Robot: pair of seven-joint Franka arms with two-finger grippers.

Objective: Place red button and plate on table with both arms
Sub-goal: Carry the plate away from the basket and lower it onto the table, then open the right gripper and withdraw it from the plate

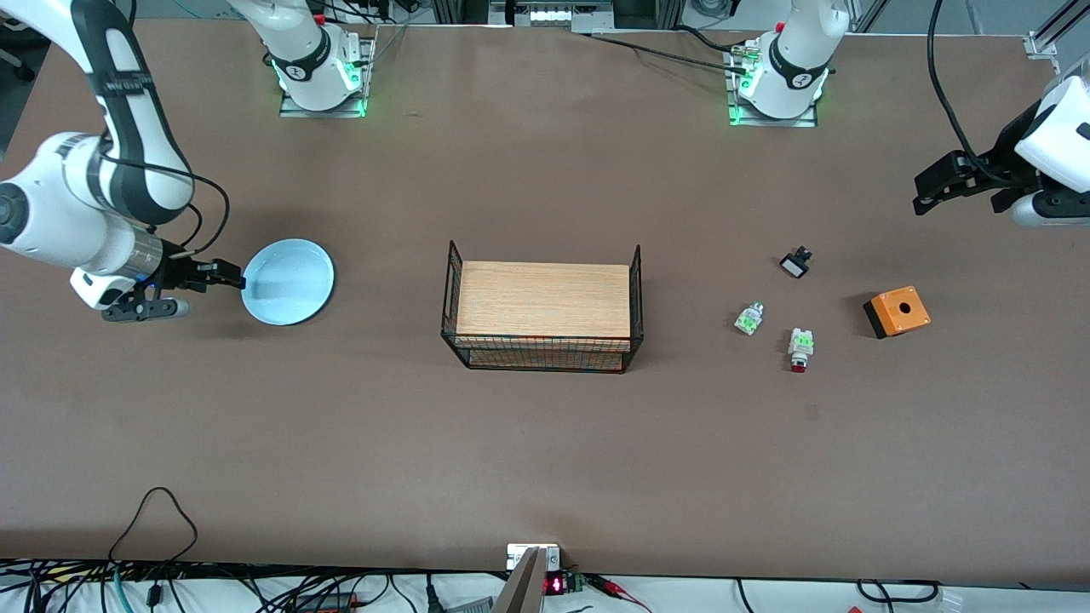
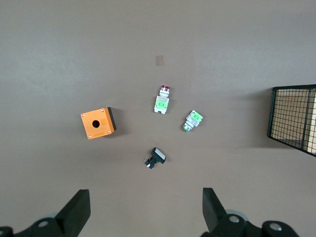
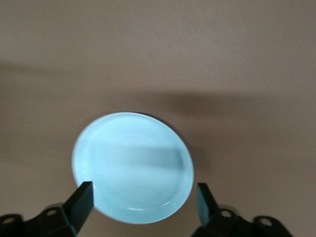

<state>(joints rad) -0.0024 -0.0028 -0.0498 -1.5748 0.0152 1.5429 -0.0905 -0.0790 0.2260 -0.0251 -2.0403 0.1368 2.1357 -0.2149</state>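
Altogether one plate (image 1: 288, 282), one red button (image 1: 800, 346).

1. Your left claw (image 2: 146, 212) hangs over the brown table (image 2: 59, 54) with its two dark fingers (image 2: 76, 211) spread wide and nothing between them.
2. Nearest the claw lies a small black-and-white part (image 2: 155, 158), roughly in line with the gap between the fingers.
3. Past that part, farther from the claw, the red button (image 2: 162, 99) lies on its side, red cap pointing away from the claw.
4. Just beside it sits a similar green-and-clear piece (image 2: 193, 120), the two apart.
5. An orange box (image 2: 98, 123) with a hole in its top rests off to one side.
6. A black wire rack (image 2: 294, 120) shows at the frame's edge, well apart from your claw.
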